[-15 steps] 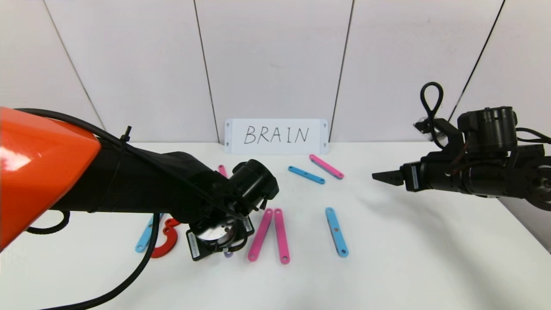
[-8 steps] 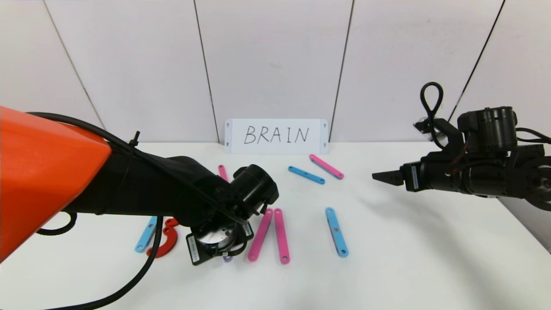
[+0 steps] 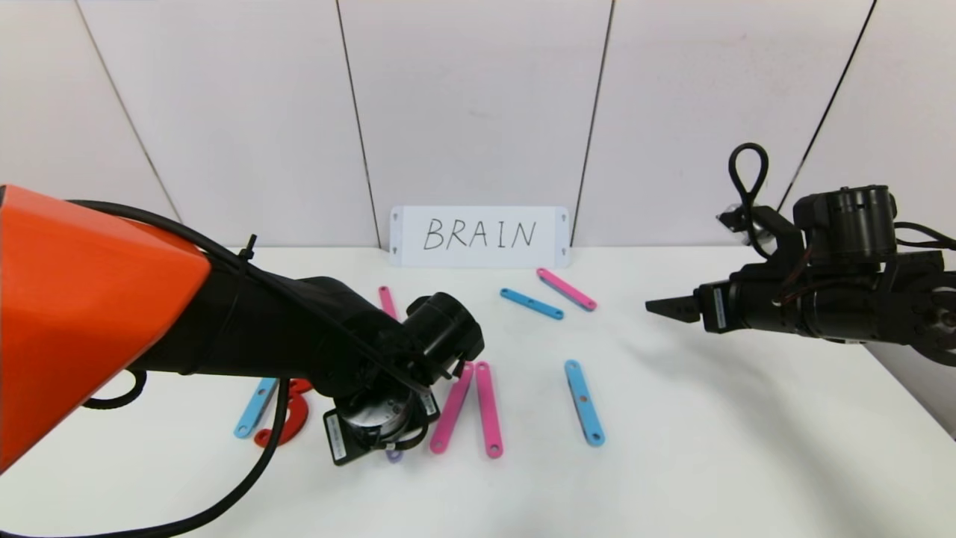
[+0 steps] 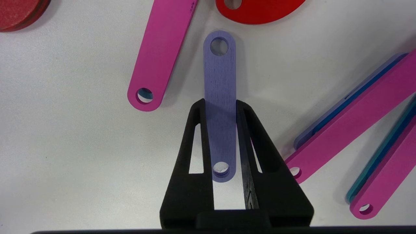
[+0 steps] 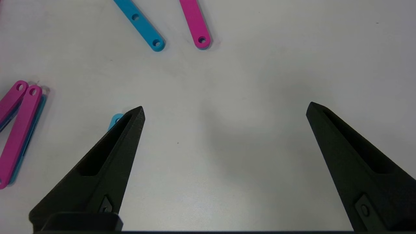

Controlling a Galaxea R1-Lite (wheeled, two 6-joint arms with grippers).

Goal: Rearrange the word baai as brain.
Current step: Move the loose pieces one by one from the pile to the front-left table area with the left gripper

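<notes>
My left gripper point(image 4: 220, 104) is shut on a purple bar point(image 4: 219, 84), one finger against each long edge, low over the table. In the head view only the bar's tip point(image 3: 393, 454) shows under the left wrist. Next to it lie a pink bar point(image 4: 162, 52) and a red curve point(image 4: 260, 9). Two pink bars point(image 3: 452, 407) point(image 3: 488, 409) lie just right of the left wrist. A blue bar point(image 3: 254, 407) and red curves point(image 3: 287, 422) lie on its left. My right gripper point(image 3: 665, 306) hangs open and empty over the right of the table, as its wrist view point(image 5: 226, 109) shows.
The white card with handwritten BRAIN point(image 3: 479, 236) stands against the back wall. A blue bar point(image 3: 531, 303) and a pink bar point(image 3: 566, 289) lie before it. Another blue bar point(image 3: 583, 402) lies mid-table. A pink bar point(image 3: 387, 301) pokes out behind the left arm.
My left arm has shifted slightly, and the purple bar's tip now shows a little nearer the table's front edge. The right arm has not moved.
</notes>
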